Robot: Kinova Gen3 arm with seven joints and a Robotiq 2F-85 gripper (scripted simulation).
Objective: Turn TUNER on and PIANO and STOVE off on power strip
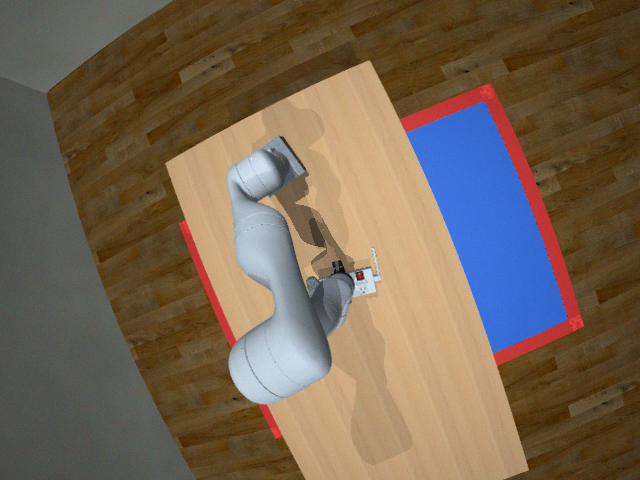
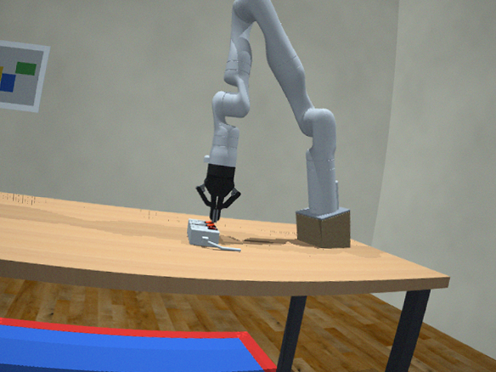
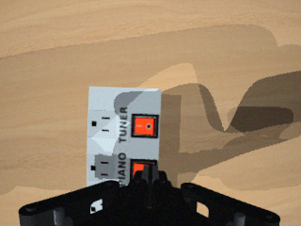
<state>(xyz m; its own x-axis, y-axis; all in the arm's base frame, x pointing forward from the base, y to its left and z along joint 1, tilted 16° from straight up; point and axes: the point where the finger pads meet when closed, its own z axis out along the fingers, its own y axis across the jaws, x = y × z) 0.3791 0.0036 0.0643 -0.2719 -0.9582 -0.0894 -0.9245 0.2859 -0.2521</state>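
A grey power strip (image 1: 368, 287) (image 2: 197, 233) (image 3: 103, 109) lies flat on the wooden table (image 1: 413, 361) (image 2: 103, 252), right way up. In the wrist view its TUNER switch (image 3: 145, 127) shows as a red rocker at the far end. The PIANO switch (image 3: 142, 168) is just below it, partly hidden by my fingers. The STOVE switch is hidden under the gripper. My gripper (image 2: 213, 218) (image 3: 150, 175) is shut, empty, pointing straight down with its tips at the PIANO switch. A short grey cord (image 1: 376, 262) (image 2: 222, 246) sticks out of the strip.
The arm's base block (image 1: 289, 155) (image 2: 323, 228) stands on the table to the right of the strip in the exterior view. A blue mat with a red border (image 1: 491, 217) (image 2: 117, 355) lies on the floor beside the table.
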